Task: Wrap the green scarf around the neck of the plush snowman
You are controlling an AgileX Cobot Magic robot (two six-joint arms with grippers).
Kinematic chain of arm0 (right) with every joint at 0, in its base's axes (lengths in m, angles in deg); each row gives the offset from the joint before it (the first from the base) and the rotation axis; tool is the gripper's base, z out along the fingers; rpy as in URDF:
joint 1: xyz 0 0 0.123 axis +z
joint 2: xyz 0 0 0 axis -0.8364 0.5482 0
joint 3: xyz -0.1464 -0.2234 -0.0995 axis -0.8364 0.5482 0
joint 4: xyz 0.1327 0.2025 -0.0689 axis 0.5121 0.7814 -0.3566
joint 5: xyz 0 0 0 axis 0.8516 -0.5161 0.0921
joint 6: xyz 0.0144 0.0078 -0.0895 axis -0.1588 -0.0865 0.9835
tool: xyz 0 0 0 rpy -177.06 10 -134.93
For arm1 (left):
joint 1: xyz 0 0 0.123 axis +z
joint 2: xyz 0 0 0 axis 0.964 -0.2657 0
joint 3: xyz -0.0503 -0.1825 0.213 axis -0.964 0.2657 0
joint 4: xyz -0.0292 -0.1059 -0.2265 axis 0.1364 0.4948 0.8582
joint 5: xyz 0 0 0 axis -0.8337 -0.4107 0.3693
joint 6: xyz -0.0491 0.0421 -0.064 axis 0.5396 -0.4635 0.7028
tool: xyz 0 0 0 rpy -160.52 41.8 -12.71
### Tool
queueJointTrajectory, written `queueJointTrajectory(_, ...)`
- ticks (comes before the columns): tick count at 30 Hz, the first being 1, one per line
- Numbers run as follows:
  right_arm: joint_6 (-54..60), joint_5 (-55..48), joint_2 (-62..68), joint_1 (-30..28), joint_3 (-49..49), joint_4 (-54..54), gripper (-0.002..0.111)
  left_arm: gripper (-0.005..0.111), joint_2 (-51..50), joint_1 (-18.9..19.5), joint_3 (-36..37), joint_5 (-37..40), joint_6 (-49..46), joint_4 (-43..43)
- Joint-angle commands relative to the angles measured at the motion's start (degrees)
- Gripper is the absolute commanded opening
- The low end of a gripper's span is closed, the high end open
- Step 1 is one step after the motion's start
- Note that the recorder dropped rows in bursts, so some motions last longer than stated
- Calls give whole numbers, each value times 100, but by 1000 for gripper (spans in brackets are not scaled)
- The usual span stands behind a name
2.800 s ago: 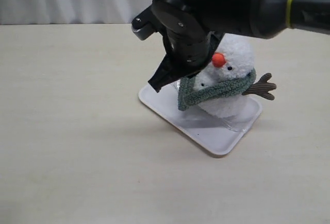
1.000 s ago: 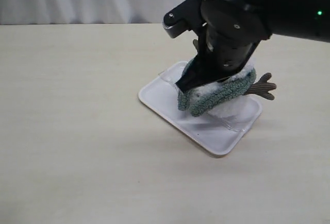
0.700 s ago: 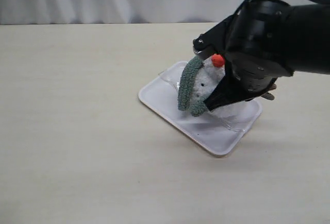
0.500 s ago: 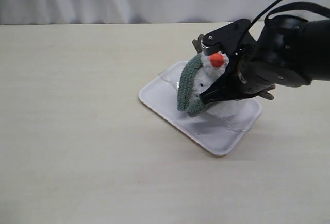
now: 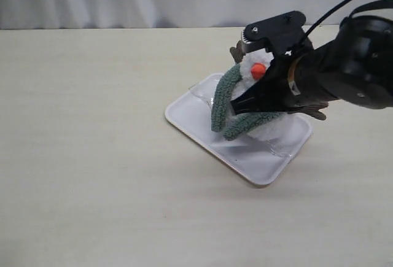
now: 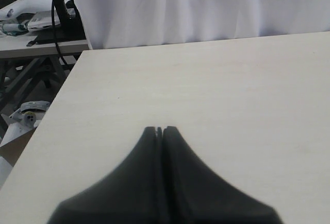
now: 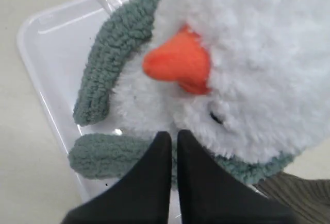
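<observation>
Right wrist view showed the black right gripper (image 7: 170,135), fingers slightly apart and pinching nothing visible, nosing the ribbed grey-green fuzzy scarf (image 7: 111,54) below the orange nose of the fluffy white plush snowman (image 7: 247,54), probably to tuck it. The scarf circled the neck, both ends hanging over the white plastic tray (image 7: 44,54). The left gripper (image 6: 160,130), closed, idled well apart.

A tray (image 5: 198,121) lies on the tabletop (image 5: 92,156), right of the middle. The plush snowman (image 5: 268,130) stands on the tray's far right part. The scarf (image 5: 224,95) runs round the snowman's neck, and both its ends hang at the picture-left side of the snowman, over the tray, one above the other. The right hand (image 5: 235,107) reaches in from the right across the snowman's front, its tip just beside the lower scarf end. The left hand (image 6: 160,130) is above a bare stretch of tabletop.
</observation>
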State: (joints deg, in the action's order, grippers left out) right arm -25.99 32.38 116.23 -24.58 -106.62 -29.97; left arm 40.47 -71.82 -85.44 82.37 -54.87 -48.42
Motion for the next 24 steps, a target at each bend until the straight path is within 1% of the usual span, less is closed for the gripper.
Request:
queueJointTrajectory(1, 88, -36, -522, -2, 24, 7, 4, 0, 11, 22, 14, -45, 24, 3)
queueJointTrajectory(4, 75, -222, -778, -12, 24, -160, 4, 0, 11, 22, 14, -45, 24, 3)
queueJointTrajectory(6, -289, -451, -839, -108, 24, -384, 4, 0, 11, 22, 14, -45, 24, 3)
queueJointTrajectory(8, -786, -586, -849, -363, 24, -493, 4, 0, 11, 22, 14, -45, 24, 3)
queueJointTrajectory(10, -875, -515, -812, -659, 24, -323, 4, 0, 11, 22, 14, -45, 24, 3)
queueJointTrajectory(17, -801, 609, -434, -1702, 24, 379, 4, 0, 11, 22, 14, -45, 24, 3)
queueJointTrajectory(20, -801, 1124, -114, -2046, 24, 638, 4, 0, 11, 22, 14, -45, 24, 3)
queueJointTrajectory(24, -801, 1644, 441, -2321, 24, 836, 4, 0, 11, 22, 14, -45, 24, 3)
